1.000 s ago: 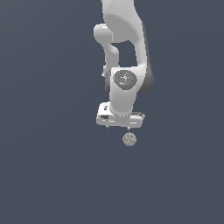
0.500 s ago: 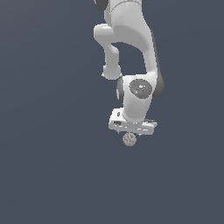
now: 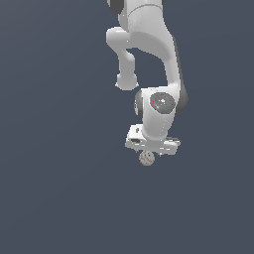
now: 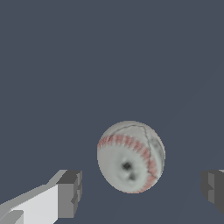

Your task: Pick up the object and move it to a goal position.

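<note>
The object, a small off-white ball with red stitch marks, rests on the flat dark surface. My gripper hangs straight above it, and the ball shows almost whole just below the white hand in the exterior view. In the wrist view the ball lies between the two grey fingertips, with a clear gap on each side. The gripper is open and touches nothing. The other fingertip shows only at the picture's edge.
The white arm rises from the hand toward the top of the exterior view. All around the ball is plain dark grey floor, with no other object and no goal marker in view.
The hand has moved toward the exterior view's right and come down until it sits just over the ball. The ball has stayed where it was.
</note>
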You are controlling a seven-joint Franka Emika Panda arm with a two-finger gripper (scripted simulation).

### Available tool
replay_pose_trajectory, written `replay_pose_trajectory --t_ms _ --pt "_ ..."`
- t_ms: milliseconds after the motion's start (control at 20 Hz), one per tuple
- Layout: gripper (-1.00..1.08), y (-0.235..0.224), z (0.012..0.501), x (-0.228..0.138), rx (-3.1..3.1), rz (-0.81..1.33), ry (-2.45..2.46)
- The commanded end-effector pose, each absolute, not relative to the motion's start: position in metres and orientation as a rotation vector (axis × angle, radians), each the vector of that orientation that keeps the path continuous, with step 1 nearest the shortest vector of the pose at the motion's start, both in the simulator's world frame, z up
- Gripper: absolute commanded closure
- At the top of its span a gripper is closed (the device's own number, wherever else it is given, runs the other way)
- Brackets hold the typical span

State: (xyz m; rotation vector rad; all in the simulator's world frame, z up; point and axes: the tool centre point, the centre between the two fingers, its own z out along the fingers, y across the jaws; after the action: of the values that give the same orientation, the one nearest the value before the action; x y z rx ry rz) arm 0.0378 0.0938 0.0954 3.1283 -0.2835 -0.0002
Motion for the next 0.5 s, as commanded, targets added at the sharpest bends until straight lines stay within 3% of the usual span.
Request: replay_pose_trajectory --t_ms 0,450 --pt "-0.92 0.094 0.089 0.037 3.128 -0.001 -0.285" --pt "-0.92 0.094 0.050 0.037 3.128 0.000 -0.289"
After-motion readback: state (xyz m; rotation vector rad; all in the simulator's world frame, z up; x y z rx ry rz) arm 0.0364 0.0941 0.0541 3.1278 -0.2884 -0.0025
